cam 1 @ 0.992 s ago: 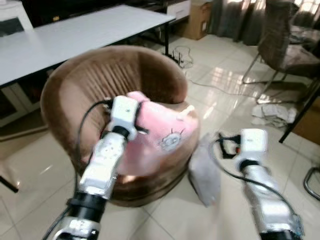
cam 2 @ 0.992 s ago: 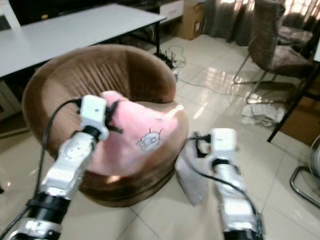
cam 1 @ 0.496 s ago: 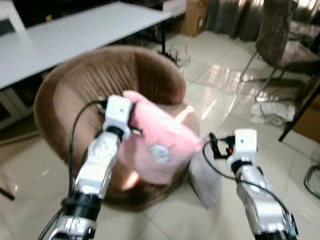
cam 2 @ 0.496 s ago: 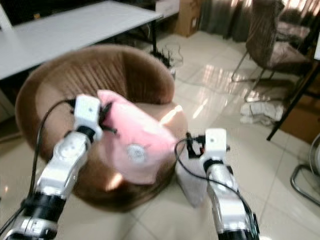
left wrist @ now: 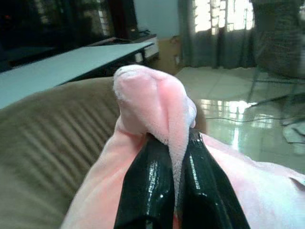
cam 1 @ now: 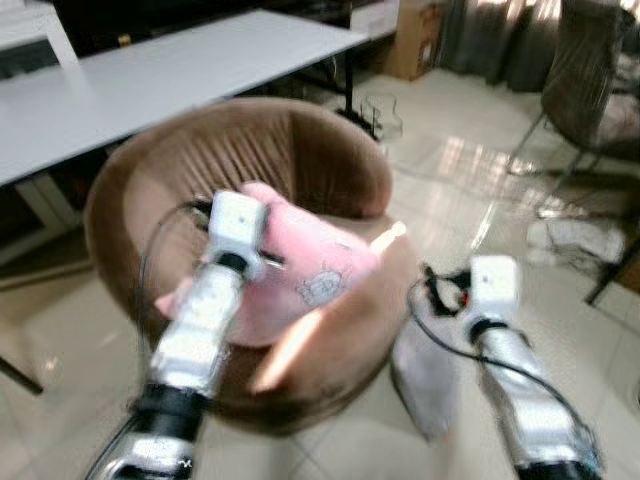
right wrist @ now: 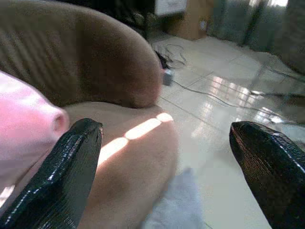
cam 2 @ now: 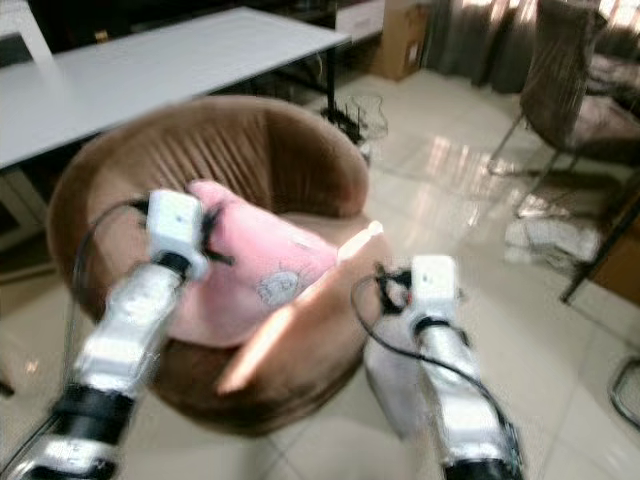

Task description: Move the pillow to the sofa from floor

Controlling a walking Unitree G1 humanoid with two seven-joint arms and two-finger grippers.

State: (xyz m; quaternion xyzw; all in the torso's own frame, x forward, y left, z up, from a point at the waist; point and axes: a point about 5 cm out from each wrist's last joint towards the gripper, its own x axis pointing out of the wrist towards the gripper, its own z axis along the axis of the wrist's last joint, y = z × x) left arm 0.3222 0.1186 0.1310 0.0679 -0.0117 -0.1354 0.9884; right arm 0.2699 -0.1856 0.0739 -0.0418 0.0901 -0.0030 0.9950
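We note the left claw (left wrist: 175, 191) pinching a corner fold of the pink pillow (cam 1: 305, 275) hanging over the brown sofa (cam 1: 330, 170) seat, right claw (right wrist: 167, 162) spread empty beside it; withdrawing before release could drag it off.

Pink pillow (cam 1: 300, 275) on brown round sofa (cam 1: 330, 170).
Frame centre; pillow hangs tilted over seat, small printed figure facing up.

Pink pillow (cam 1: 305, 275); ribbed brown sofa (cam 1: 250, 160)
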